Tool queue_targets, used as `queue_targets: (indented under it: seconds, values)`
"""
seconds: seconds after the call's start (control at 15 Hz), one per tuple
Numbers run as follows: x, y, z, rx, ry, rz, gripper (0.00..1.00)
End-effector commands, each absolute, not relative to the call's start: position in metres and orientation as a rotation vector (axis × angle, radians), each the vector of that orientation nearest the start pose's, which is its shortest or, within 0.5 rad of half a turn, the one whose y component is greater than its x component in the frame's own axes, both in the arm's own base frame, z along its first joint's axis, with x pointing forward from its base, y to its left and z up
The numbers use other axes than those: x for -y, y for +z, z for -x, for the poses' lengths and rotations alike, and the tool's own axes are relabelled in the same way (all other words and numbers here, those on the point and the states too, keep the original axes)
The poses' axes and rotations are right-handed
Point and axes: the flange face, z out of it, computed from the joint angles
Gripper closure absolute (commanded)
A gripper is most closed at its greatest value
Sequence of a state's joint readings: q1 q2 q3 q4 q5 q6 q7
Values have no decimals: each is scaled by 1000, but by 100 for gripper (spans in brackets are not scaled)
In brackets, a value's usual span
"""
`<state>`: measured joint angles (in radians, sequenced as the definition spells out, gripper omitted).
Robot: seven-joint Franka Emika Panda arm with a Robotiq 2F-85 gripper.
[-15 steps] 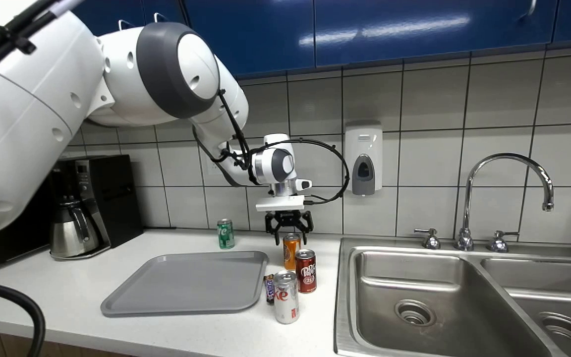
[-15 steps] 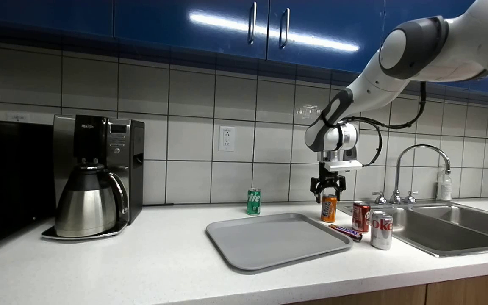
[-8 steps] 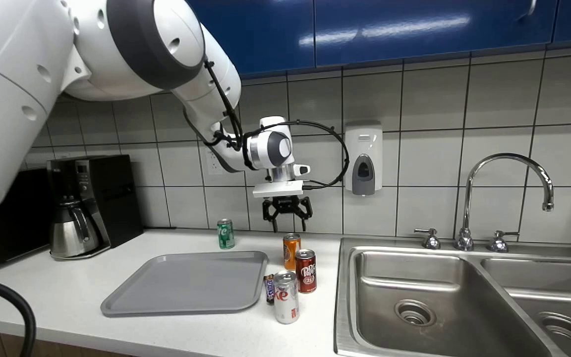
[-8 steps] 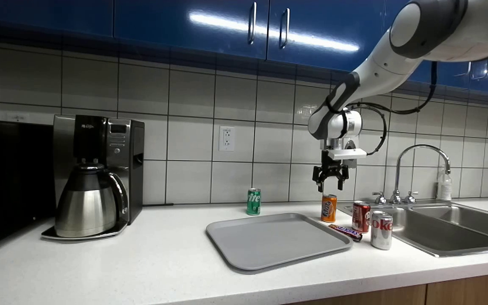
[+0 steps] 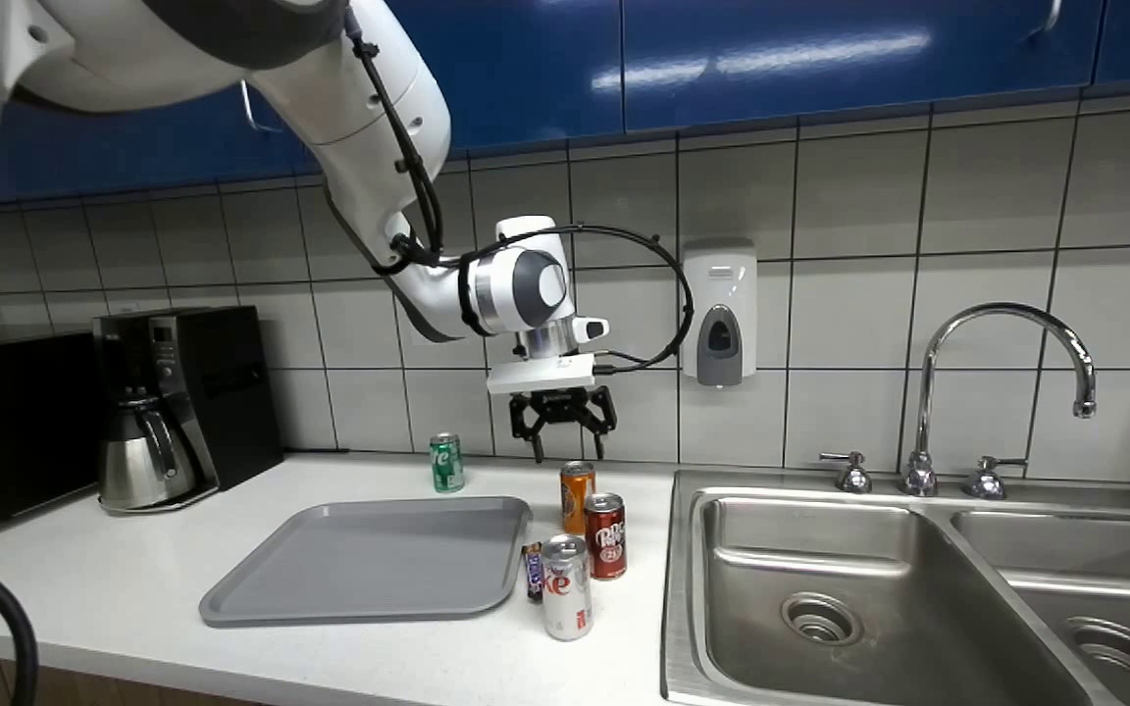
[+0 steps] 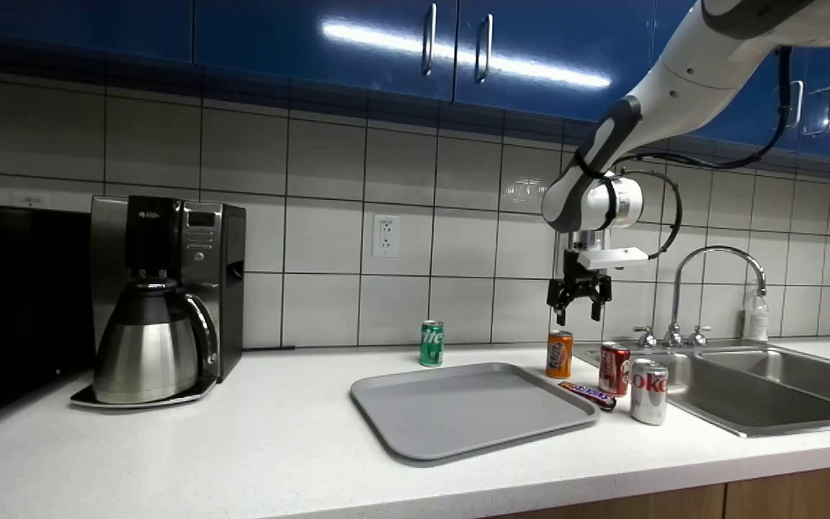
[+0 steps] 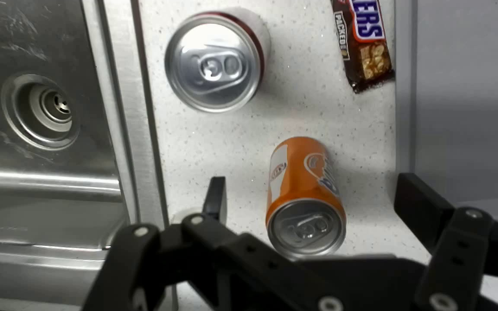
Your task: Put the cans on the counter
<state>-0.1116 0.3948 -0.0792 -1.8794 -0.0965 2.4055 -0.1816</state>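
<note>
The orange can (image 5: 577, 498) stands upright on the off-white counter (image 5: 133, 579), beside the dark red can (image 5: 606, 535). Nearest the front edge of the group is the silver-white can (image 5: 566, 588), also upright; all three show in both exterior views. Above the orange can (image 6: 559, 355) hangs my gripper (image 6: 578, 318), open and apart from it. In the wrist view the orange can (image 7: 305, 172) appears between the spread fingers (image 7: 422, 207) but below them, untouched. The dark red can (image 7: 214, 62) is seen from above there; the silver-white can is outside that view.
A grey tray (image 5: 379, 559) lies beside the cans, with a candy bar (image 6: 588, 395) at its edge. Farther back stands a green can (image 6: 431, 343). The steel sink (image 5: 820, 549) adjoins the counter; a coffee pot (image 6: 147, 353) stands at the far end.
My gripper has risen from around the top of the orange can to well above it, with a slight sideways drift. The cans, tray and candy bar have stayed in place.
</note>
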Motion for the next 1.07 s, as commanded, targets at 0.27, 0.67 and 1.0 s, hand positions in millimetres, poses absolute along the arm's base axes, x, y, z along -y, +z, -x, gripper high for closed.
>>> queue_targets:
  seconds: [0.27,0.67,1.0]
  values:
    - [130,323,-545,131,-250,3304,0]
    - [133,335,-505,126,-214,3324,0]
    - [135,326,-516,140,-193,3309,0]
